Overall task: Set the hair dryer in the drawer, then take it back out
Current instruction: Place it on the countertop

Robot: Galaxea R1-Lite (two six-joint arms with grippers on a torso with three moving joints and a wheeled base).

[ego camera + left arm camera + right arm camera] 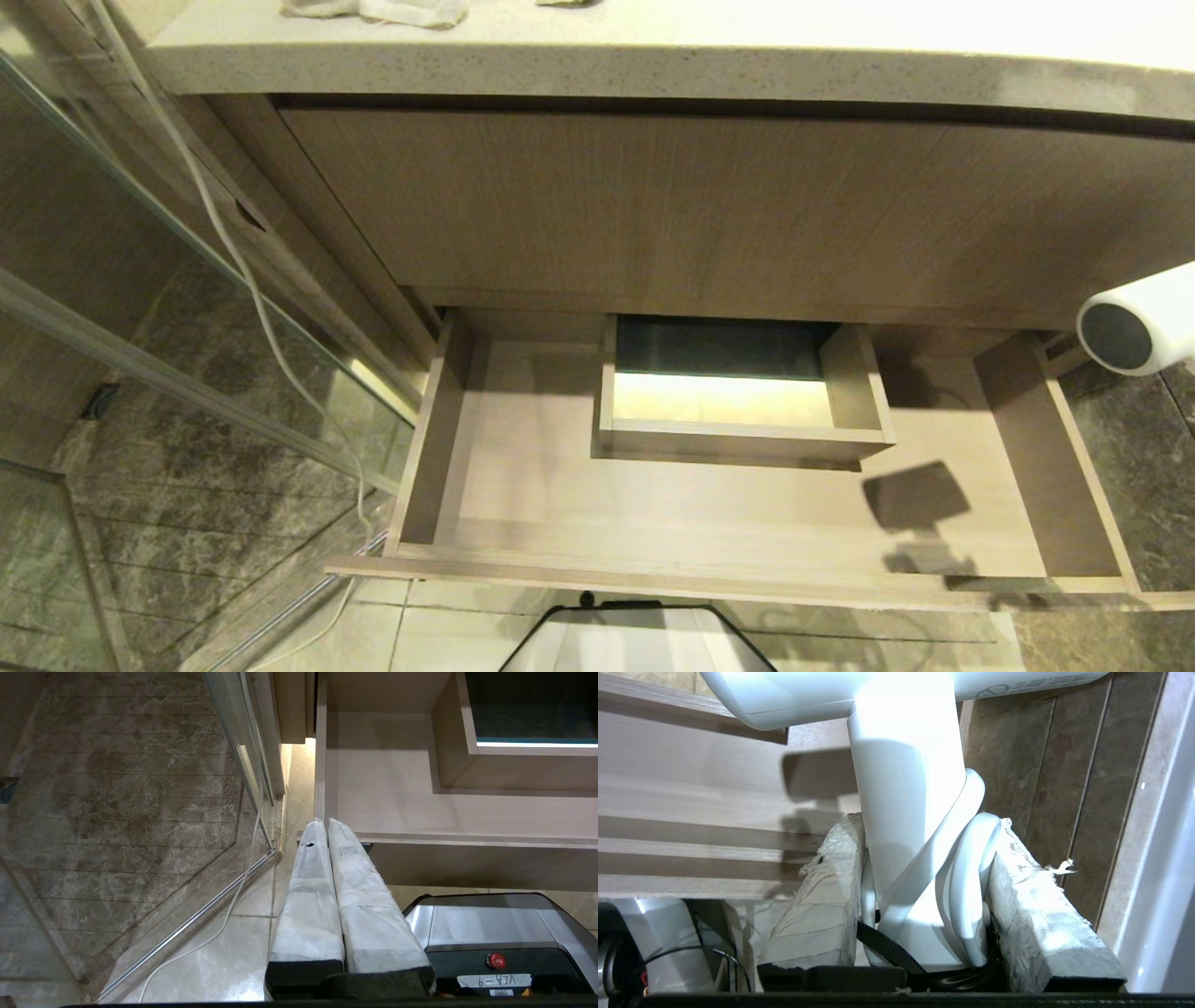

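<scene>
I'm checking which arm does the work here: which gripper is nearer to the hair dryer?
Right. The right gripper is clamped on the hair dryer handle, held beside the open drawer at its right end. The left gripper hangs shut and empty by the drawer's left front corner.

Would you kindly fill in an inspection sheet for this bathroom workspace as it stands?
Surface: countertop pale stone.
Job's things: drawer pulled open, nothing inside; hair dryer held at the drawer's right end.
Clutter: crumpled white cloth on the countertop.
Grippers: right tool shut on the hair dryer's handle and cord; left tool shut, empty, by the drawer's left front corner.
Cables: thin white cable hangs to the floor.
Surroundings: glass partition, marble floor.
</scene>
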